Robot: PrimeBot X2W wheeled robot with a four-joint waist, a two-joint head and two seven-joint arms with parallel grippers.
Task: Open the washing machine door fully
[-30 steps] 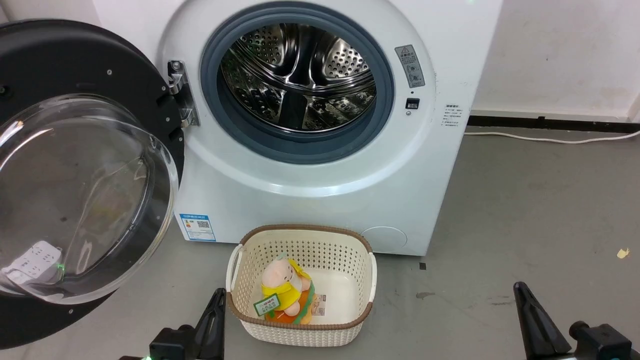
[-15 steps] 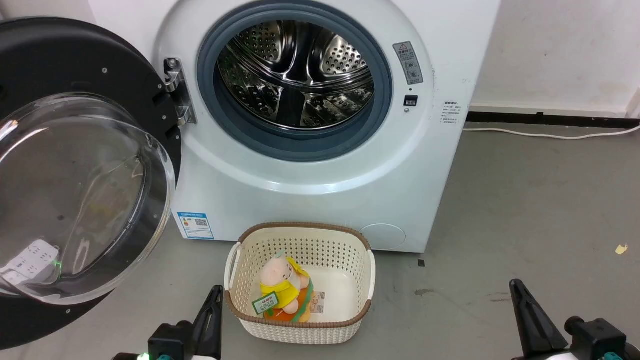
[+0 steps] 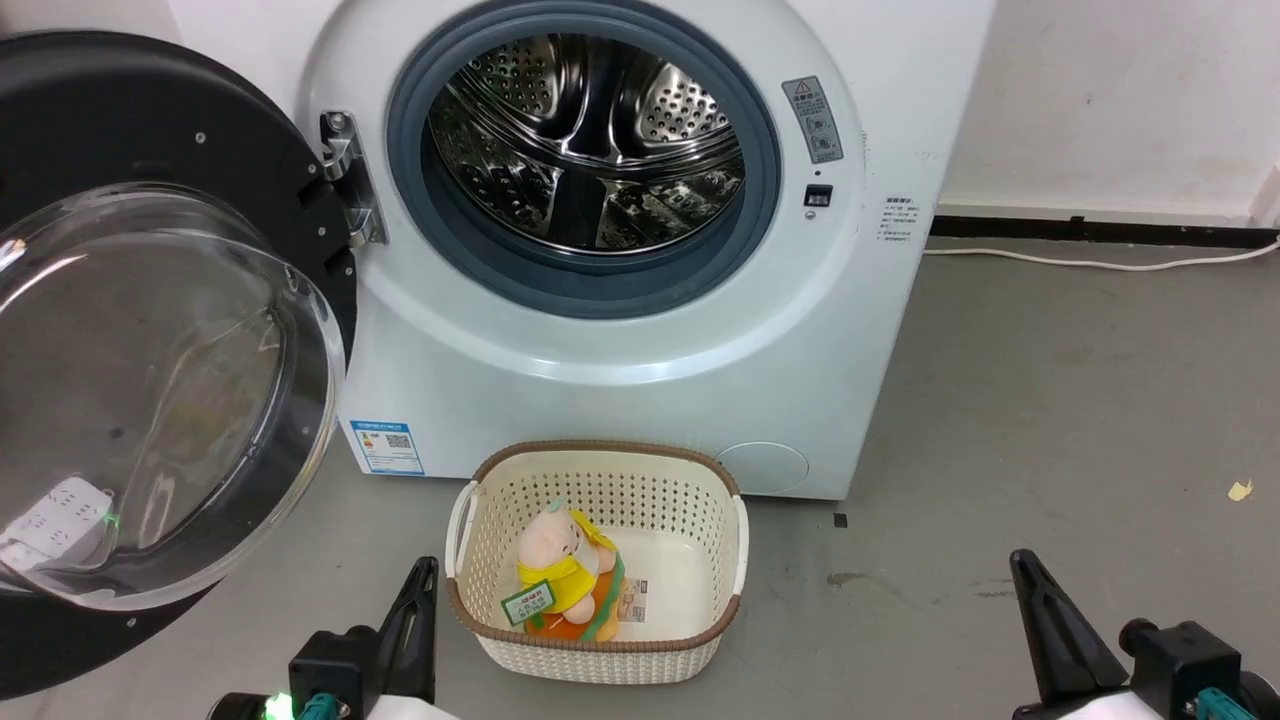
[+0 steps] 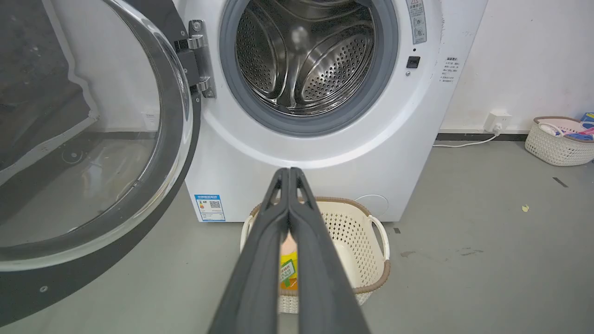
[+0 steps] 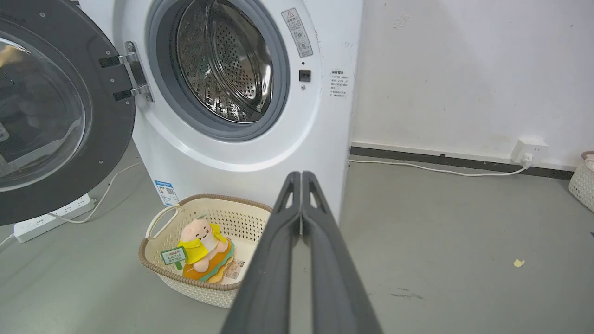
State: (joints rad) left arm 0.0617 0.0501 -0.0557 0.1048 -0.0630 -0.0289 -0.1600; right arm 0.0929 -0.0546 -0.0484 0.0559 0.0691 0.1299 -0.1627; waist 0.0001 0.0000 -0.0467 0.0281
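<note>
The washing machine door stands swung wide open to the left on its metal hinge, its clear glass bowl bulging toward me. The white washing machine shows its steel drum inside a grey gasket. My left gripper rests low at the bottom left, shut and empty, away from the door. At the bottom right, my right gripper is shut on nothing. In the left wrist view the door and the shut gripper show; in the right wrist view the door and the shut gripper.
A cream perforated basket holding a plush toy sits on the grey floor in front of the machine, between my grippers. A white cable runs along the wall. A power strip lies left of the machine. Another basket stands far right.
The head view has shifted slightly, so the machine and basket sit a little higher and further left. Both grippers stay low and shut; the door has not visibly swung.
</note>
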